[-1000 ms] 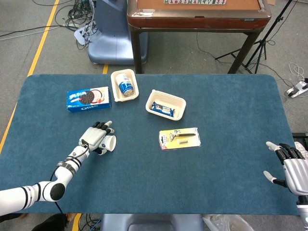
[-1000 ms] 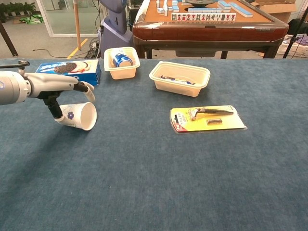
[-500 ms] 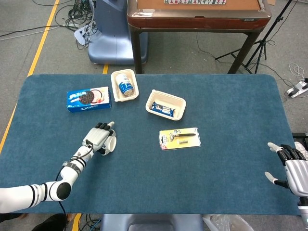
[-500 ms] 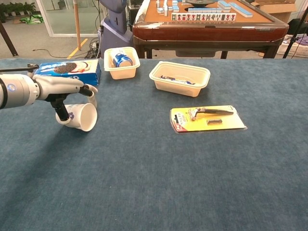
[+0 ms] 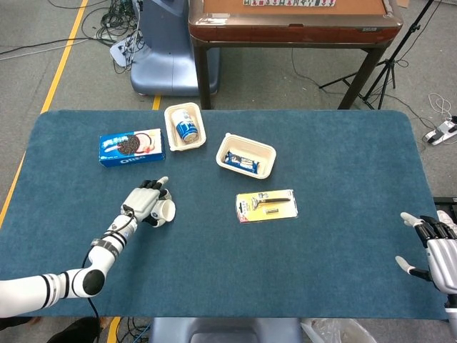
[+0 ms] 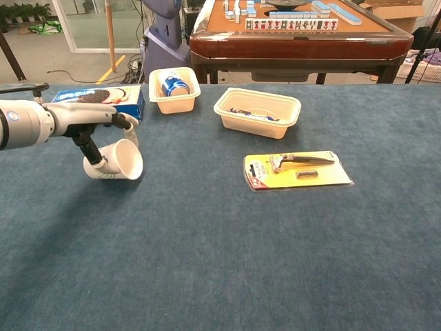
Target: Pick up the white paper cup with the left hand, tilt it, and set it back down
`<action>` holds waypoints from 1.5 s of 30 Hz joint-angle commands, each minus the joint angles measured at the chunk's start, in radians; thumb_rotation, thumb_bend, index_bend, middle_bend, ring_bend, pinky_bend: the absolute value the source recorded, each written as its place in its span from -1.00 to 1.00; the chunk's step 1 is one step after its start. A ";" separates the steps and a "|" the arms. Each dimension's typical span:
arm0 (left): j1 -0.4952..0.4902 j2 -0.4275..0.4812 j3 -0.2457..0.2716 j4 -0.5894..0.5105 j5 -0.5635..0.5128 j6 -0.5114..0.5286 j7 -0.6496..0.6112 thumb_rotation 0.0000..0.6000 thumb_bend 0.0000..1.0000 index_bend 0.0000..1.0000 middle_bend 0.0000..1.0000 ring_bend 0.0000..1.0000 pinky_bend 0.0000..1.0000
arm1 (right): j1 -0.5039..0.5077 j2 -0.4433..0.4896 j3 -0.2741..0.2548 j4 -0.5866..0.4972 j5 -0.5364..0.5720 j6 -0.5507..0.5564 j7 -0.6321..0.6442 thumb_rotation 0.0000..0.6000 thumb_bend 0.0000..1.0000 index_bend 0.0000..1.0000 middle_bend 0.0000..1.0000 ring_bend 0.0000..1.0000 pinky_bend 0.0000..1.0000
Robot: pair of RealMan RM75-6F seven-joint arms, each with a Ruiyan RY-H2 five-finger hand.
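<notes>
white paper cup (image 6: pixel 117 161): thin-walled tapered paper cone, smooth matte skin with a small printed mark near the base, held tipped well over on its side with the open mouth facing toward the table's middle, low over the front-left part of the blue table (image 6: pixel 227 262); whether its lower wall touches the cloth cannot be told. left hand (image 5: pixel 146 203): pale grey jointed shell, fingers wrapped over the cup's upper side and base, holding it. step judged: the tilt is under way or at its fullest, the set-down not yet done. next move calls for rolling the wrist so the base comes level, lowering it onto the cloth upright, then spreading the fingers without crushing the soft wall. table surface: dense short-pile felt, dark teal, flat, with rounded corners. behind the cup, a blue cookie box (image 5: pixel 131 147), glossy card, rectangular. near it, a cream tray (image 5: pixel 185 126), shallow moulded pulp or plastic, holding a blue can lying on its side. a second cream tray (image 5: pixel 246 155), wider, with a dark wrapped bar inside. nearer the middle, a razor pack (image 5: pixel 266 206), yellow card under clear blister. right hand (image 5: pixel 437 253): at the table's far right edge, well apart from everything, fingers spread and holding nothing.
</notes>
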State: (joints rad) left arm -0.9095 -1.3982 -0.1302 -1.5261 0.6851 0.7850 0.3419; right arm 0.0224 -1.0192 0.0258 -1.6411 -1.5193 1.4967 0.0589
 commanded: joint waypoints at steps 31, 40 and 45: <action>0.283 -0.050 -0.131 0.220 0.556 -0.151 -0.992 1.00 -0.58 -0.34 -1.00 -1.00 -1.00 | 0.004 0.006 0.009 -0.028 0.005 -0.004 -0.033 1.00 -0.68 -0.62 -0.43 -0.70 -0.56; 0.294 -0.025 -0.089 0.225 0.611 -0.135 -1.034 1.00 -0.58 -0.41 -1.00 -1.00 -1.00 | 0.004 0.005 0.007 -0.025 -0.003 -0.003 -0.027 1.00 -0.68 -0.62 -0.43 -0.70 -0.56; 0.306 -0.008 -0.074 0.221 0.633 -0.095 -1.029 1.00 -0.58 -0.74 -1.00 -1.00 -1.00 | 0.004 0.001 0.006 -0.020 -0.008 0.000 -0.023 1.00 -0.68 -0.62 -0.43 -0.70 -0.56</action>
State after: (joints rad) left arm -0.6066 -1.4113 -0.2087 -1.3036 1.3109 0.6806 -0.6922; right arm 0.0260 -1.0183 0.0321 -1.6613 -1.5273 1.4967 0.0360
